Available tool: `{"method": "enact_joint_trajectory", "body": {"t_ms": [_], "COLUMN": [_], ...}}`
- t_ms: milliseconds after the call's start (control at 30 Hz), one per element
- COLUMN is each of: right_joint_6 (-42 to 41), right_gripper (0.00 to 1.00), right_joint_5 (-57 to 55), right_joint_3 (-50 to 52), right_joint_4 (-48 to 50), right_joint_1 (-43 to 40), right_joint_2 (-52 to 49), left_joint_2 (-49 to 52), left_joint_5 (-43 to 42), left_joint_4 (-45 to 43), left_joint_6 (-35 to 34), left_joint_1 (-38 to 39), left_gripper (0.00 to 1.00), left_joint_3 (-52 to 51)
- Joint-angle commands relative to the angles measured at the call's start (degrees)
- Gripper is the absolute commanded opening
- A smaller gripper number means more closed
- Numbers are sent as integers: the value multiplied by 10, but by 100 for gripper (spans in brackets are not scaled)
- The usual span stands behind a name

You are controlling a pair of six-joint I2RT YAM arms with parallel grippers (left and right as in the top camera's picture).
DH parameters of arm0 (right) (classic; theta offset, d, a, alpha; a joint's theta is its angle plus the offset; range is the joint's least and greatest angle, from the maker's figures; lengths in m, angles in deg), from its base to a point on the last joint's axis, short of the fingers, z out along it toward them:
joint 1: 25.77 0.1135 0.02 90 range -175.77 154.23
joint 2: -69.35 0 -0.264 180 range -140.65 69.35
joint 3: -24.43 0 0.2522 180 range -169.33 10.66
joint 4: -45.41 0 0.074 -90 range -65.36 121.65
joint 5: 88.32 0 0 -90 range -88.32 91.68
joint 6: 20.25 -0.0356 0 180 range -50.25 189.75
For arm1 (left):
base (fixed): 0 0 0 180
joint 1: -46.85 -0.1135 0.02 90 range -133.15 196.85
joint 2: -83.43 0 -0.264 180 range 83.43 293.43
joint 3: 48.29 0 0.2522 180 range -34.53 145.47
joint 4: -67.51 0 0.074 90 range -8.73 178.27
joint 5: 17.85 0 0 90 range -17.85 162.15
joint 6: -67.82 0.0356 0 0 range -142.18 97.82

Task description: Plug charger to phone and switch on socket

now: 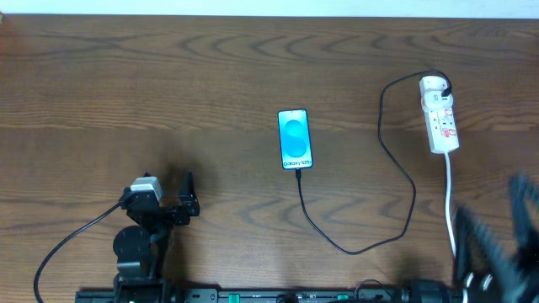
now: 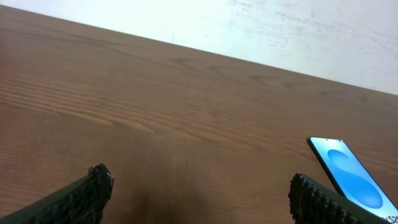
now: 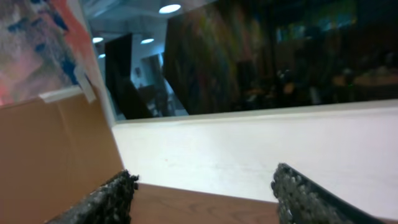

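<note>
The phone [image 1: 296,139] lies face up mid-table, screen lit blue; its corner also shows in the left wrist view [image 2: 348,174]. The thin black charger cable [image 1: 396,168] runs from the phone's near end, loops toward the front, and rises to a black plug at the far end of the white socket strip [image 1: 440,118] at right. My left gripper [image 1: 189,198] is open and empty at the front left, well away from the phone; its fingers show wide apart in its own view [image 2: 199,193]. My right gripper [image 3: 202,193] is open and empty, seen as a blur at the front right corner [image 1: 514,236].
The socket's white cord [image 1: 450,202] runs from the strip toward the front edge near my right arm. A white wall stands beyond the table's far edge. A brown cardboard panel [image 3: 50,149] shows left in the right wrist view.
</note>
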Motion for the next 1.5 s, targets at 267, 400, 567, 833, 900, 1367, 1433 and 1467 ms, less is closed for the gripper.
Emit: {"method": "enact_joint_trajectory", "body": {"t_ms": [267, 400, 567, 833, 900, 1367, 1433, 1467], "right_joint_6": [68, 68, 69, 229, 252, 237, 255, 261], "right_gripper": [80, 82, 99, 99, 99, 99, 99, 99], "right_joint_5": [-51, -54, -54, -82, -83, -83, -98, -99], "right_joint_3": [57, 32, 31, 91, 120, 374, 419, 440], "right_joint_4": [-107, -82, -65, 144, 173, 199, 176, 183], "right_joint_1": [-1, -8, -17, -17, -17, -17, -17, -17], "right_joint_2": [250, 253, 253, 252, 252, 251, 251, 251], "left_joint_2": [-1, -1, -1, -1, -1, -1, -1, -1], "left_joint_5": [-9, -9, -9, -9, -9, -9, -9, -9], "left_joint_4": [11, 11, 11, 11, 11, 11, 11, 11], "left_joint_6": [10, 10, 10, 10, 10, 10, 10, 10], "left_joint_1": [2, 2, 2, 2, 2, 2, 2, 2], "left_gripper": [93, 93, 93, 93, 93, 93, 93, 93], "left_joint_3": [-14, -14, -14, -14, -14, -14, -14, -14]}}
